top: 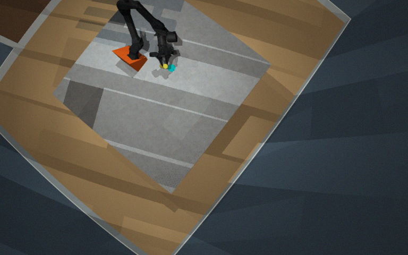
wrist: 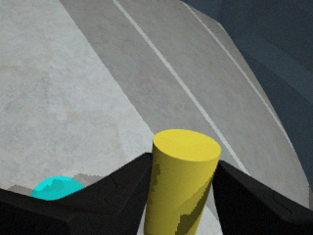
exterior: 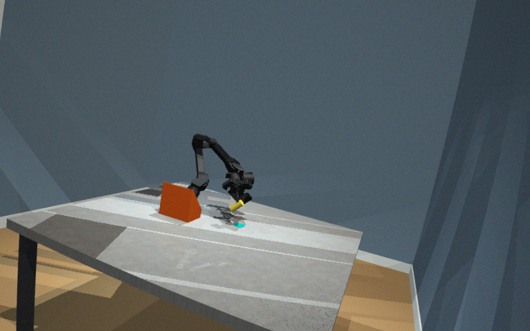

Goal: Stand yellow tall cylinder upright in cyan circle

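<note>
The yellow tall cylinder (top: 164, 66) (exterior: 237, 205) (wrist: 181, 188) is held in the air above the table, tilted between lying and upright. My gripper (top: 163, 65) (exterior: 241, 200) (wrist: 183, 164) is shut on it, with one finger on each side in the wrist view. The cyan circle (top: 171, 68) (exterior: 239, 225) (wrist: 58, 187) lies flat on the table, just right of the cylinder in the top view and below it in the exterior view. In the wrist view the circle is at the lower left, partly hidden by a finger. The cylinder's lower part is cut off there.
An orange wedge-shaped block (top: 129, 57) (exterior: 175, 202) stands at the arm's base, left of the gripper in the top and exterior views. The grey table (top: 141, 120) (exterior: 219, 253) has light and dark bands across it. Its far edge shows at the right of the wrist view.
</note>
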Controlling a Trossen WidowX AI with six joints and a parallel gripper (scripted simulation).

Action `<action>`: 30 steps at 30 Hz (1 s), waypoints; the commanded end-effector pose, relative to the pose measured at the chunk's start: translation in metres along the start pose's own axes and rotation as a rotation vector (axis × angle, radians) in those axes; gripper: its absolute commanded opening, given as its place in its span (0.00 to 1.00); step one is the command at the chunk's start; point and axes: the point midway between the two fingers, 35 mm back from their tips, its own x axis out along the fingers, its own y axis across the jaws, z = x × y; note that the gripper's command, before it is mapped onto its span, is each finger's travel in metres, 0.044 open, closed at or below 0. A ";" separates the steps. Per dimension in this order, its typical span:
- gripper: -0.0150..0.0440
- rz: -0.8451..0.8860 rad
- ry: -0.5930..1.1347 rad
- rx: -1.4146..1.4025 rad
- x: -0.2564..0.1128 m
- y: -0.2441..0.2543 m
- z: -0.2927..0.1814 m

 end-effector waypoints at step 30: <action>0.43 0.061 -0.205 0.111 -0.010 0.004 0.006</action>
